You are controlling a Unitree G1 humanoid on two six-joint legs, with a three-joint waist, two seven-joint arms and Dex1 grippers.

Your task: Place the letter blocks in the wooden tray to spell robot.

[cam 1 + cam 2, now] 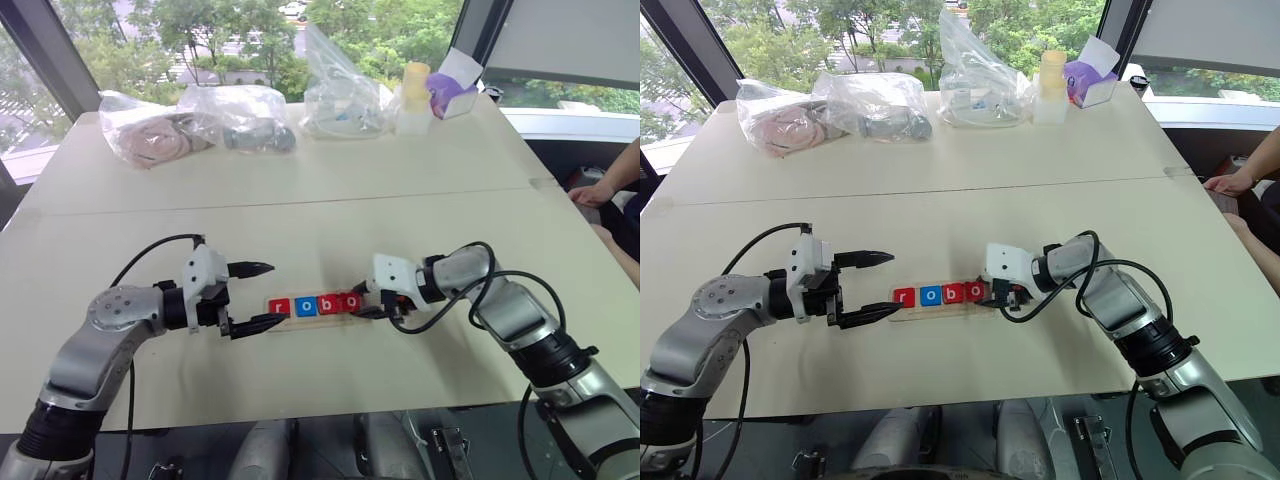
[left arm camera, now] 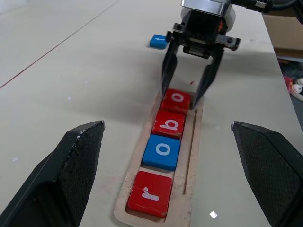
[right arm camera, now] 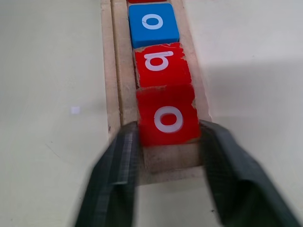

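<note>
Four tiles, red r (image 2: pixel 149 193), blue o (image 2: pixel 162 151), red b (image 2: pixel 171 124) and red o (image 2: pixel 176 100), sit in a row in the pale wooden tray (image 2: pixel 191 161) mid-table. The right gripper (image 2: pixel 186 92) straddles the last red o, fingers parted just beside its edges. A blue tile (image 2: pixel 158 41) lies apart beyond the tray. The left gripper (image 1: pixel 254 296) hangs wide open, empty, at the tray's r end.

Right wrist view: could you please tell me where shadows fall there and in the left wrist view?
Right wrist view: a soft grey shadow lies on the table beside the wooden tray. Left wrist view: a shadow under the right gripper darkens the table next to the tray.
</note>
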